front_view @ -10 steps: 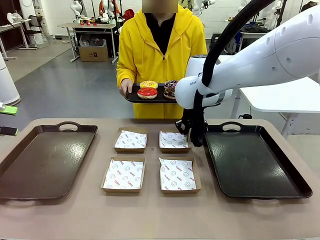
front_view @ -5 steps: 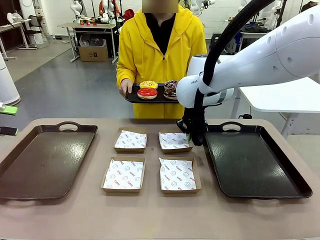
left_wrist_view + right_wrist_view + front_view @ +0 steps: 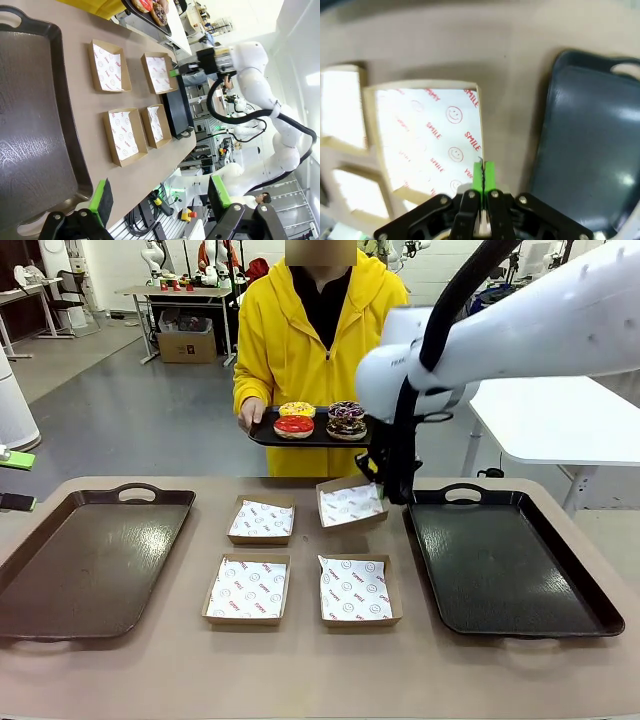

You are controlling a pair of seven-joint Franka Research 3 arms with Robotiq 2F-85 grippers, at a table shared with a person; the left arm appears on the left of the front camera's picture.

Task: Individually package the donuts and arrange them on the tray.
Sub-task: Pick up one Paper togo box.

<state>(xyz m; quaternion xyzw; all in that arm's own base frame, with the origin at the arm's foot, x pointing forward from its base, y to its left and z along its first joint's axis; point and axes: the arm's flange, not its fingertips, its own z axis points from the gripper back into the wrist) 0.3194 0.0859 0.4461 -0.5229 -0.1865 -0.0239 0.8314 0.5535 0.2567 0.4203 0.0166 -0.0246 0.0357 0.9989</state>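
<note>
A person across the table holds a small black tray [image 3: 262,435] with four donuts: yellow [image 3: 297,409], red [image 3: 294,426], purple with sprinkles [image 3: 347,409] and chocolate [image 3: 347,429]. My right gripper [image 3: 384,486] [image 3: 482,169] is shut on the right rim of the far right paper-lined box [image 3: 349,504] [image 3: 425,145], which hangs tilted just above the table. In the left wrist view my left gripper [image 3: 160,197] stands open and holds nothing, above the near end of the left tray [image 3: 35,125]. That view also shows the right gripper [image 3: 175,71] at the lifted box [image 3: 159,74].
Three more lined boxes lie flat mid-table: far left [image 3: 262,521], near left [image 3: 247,589], near right [image 3: 356,591]. A large dark tray [image 3: 90,560] lies on the left and another [image 3: 510,565] on the right, close beside the lifted box.
My right gripper has risen and carried the far right box up off the table, tilting it. The person's donut tray has stayed where it was.
</note>
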